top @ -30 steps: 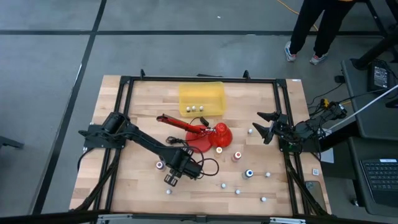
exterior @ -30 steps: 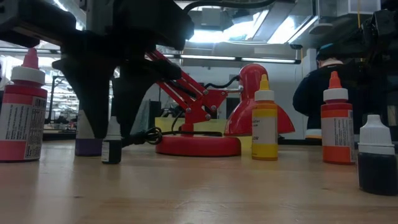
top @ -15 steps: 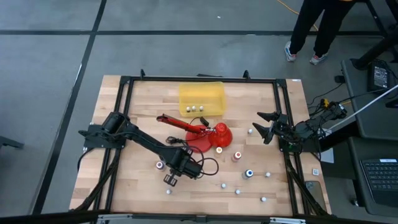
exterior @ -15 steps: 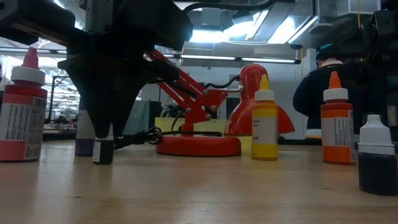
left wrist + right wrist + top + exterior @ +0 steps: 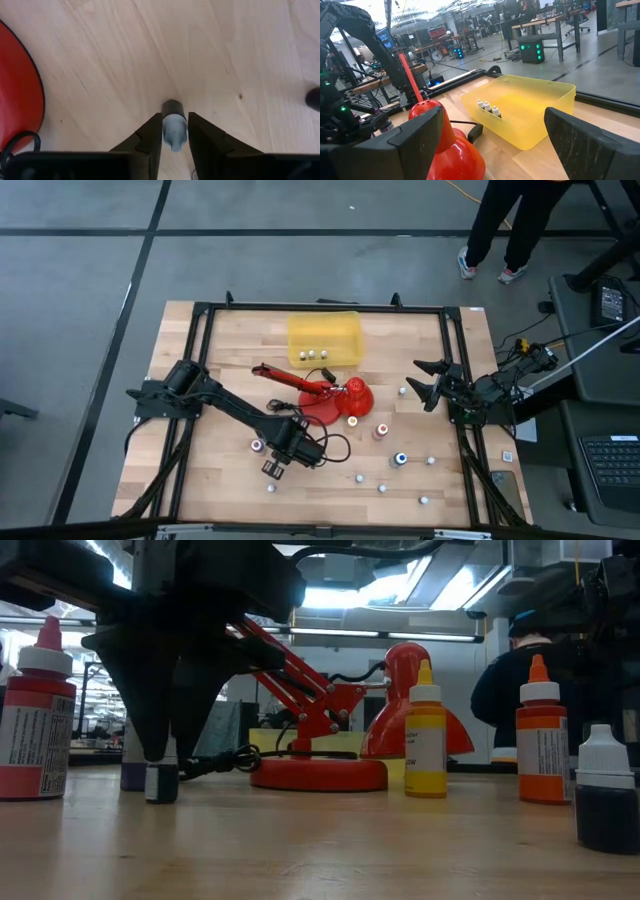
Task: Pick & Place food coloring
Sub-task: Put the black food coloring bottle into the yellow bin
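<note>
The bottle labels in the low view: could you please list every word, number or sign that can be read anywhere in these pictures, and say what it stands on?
None can be read.
Red bottle: label print, too blurred to read.
Orange-red bottle: label print, too small to read.
Yellow bottle: no legible text.
Small dark bottle between the left pincer fingers: no label visible.
Yellow bin: no markings seen.

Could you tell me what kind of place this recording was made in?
Most likely a robotics lab or workshop: the wooden table sits inside a black frame carrying two arms on a bare concrete floor, workbenches with lit equipment fill the hall beyond, and a laptop stands beside the rig.
</note>
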### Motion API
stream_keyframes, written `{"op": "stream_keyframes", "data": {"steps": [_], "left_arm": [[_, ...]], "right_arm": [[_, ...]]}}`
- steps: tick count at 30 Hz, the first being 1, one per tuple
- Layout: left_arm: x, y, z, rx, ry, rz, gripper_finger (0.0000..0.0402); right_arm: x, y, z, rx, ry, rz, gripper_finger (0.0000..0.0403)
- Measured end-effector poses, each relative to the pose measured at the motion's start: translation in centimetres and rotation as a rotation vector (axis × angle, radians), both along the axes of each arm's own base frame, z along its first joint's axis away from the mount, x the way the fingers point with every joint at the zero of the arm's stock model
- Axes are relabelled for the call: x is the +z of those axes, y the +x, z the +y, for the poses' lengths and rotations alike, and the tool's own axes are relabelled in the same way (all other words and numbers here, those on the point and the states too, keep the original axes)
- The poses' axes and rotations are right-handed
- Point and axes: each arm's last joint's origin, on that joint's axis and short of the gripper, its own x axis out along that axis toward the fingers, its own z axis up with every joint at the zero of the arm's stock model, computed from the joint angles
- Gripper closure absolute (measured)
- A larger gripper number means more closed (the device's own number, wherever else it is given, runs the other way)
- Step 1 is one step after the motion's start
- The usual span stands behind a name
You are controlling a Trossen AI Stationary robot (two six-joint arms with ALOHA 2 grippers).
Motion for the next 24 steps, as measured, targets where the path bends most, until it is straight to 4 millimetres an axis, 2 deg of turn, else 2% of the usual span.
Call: {"op": "stream_keyframes", "data": {"steps": [6,13,24], "left_arm": [[0.04,-0.22,0.09,-0.001,0.009,0.02,0.029],[0.06,-0.2,0.1,-0.009,0.013,0.017,0.0289],[0.18,-0.24,0.11,-0.016,0.011,0.018,0.0356]], "right_arm": [[0.0,0.0,0.0,0.0,0.0,0.0,0.0056],[0.0,0.0,0.0,0.0,0.0,0.0,0.0056],[0.01,0.0,0.0,0.0,0.0,0.0,0.0056]]}}
